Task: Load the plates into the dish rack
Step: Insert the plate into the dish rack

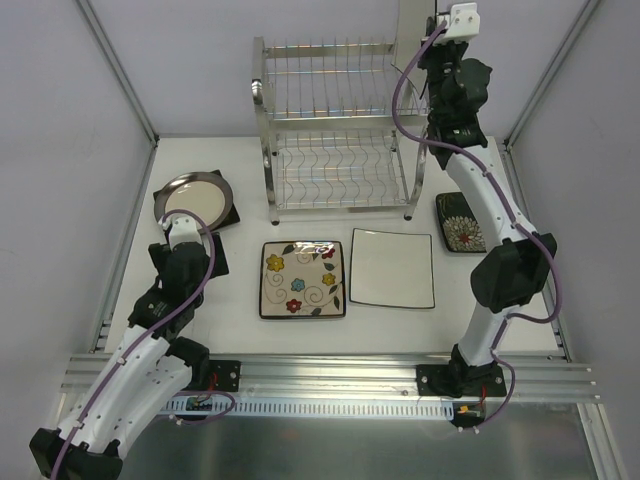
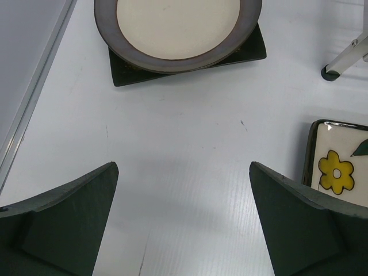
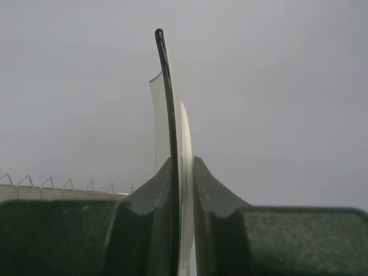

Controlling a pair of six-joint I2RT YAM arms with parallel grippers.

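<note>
- The right fingers [image 3: 164, 178] are pinching a thin, dark-rimmed plate [image 3: 167, 86] by its lower edge. It is standing upright and showing edge-on.
- This held plate is hanging in the air by the top right corner of the rack [image 1: 335, 135]. Its face is turning away from the wrist camera, so its pattern is impossible to make out.
- The rack is standing at the far middle of the tabletop [image 1: 240, 330], with open surface lying in front of it.
- The left fingers [image 2: 75, 213] are spreading wide and gripping nothing. They are hovering over bare tabletop between the round plate [image 2: 178, 26] ahead and the flowered plate [image 2: 336, 167] to the right.
- The round plate is resting on a dark square plate [image 2: 253, 52] whose corners are peeking out beneath. Both are sitting near the tabletop's left edge.
- The flowered plate and a white plate [image 1: 392, 267] are lying flat, side by side, just apart.
- A dark plate with white flowers [image 1: 458, 222] is lying right of the rack, and the right arm [image 1: 490, 210] is partly hiding it.
</note>
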